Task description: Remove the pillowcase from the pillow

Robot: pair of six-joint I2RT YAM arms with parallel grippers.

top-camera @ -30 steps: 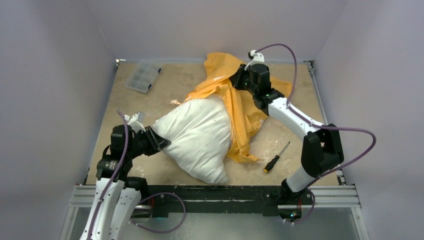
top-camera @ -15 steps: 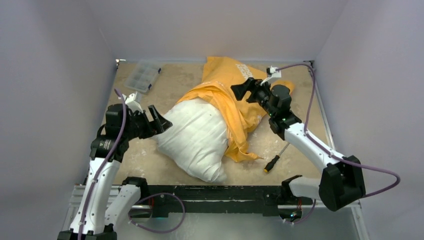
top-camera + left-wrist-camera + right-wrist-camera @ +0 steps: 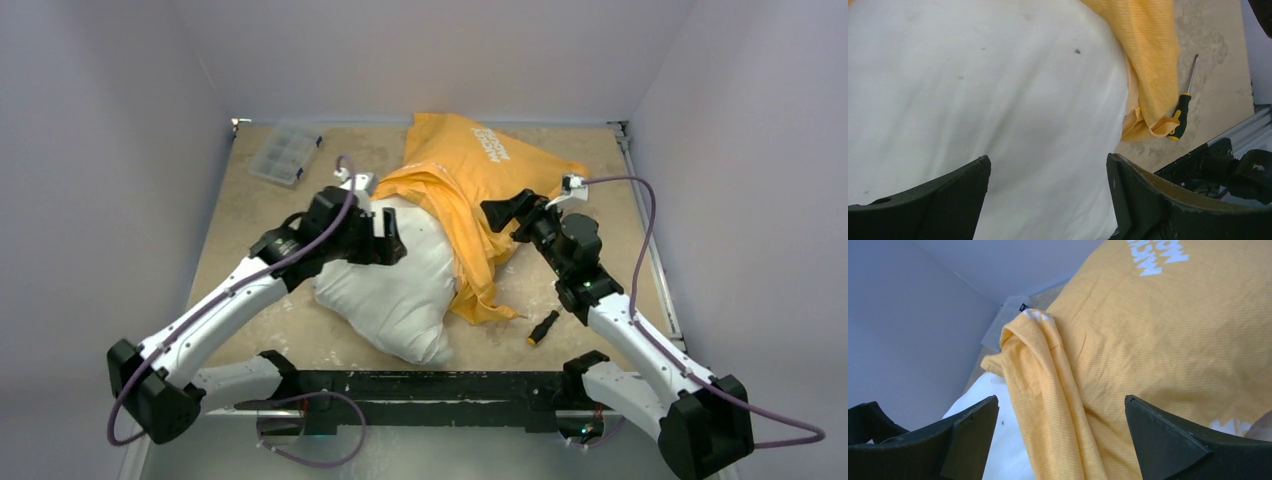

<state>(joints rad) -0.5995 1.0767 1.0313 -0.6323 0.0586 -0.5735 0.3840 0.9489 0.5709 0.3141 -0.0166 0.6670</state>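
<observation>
Well, the job is looking about half done. The near end of the white pillow [image 3: 400, 285] is sticking out bare. Its far end is hiding inside the orange pillowcase [image 3: 470, 160], which is lying bunched across the pillow's middle and reaching toward the back of the table [image 3: 250, 215]. The left claw [image 3: 392, 238] is hanging over the bare pillow, its jaws wide apart and holding nothing. The right claw [image 3: 508, 215] is pointing at the folded edge of the pillowcase, also wide apart and holding nothing. I am guessing the cloth is needing more pulling off the far end while the pillow is being held.
</observation>
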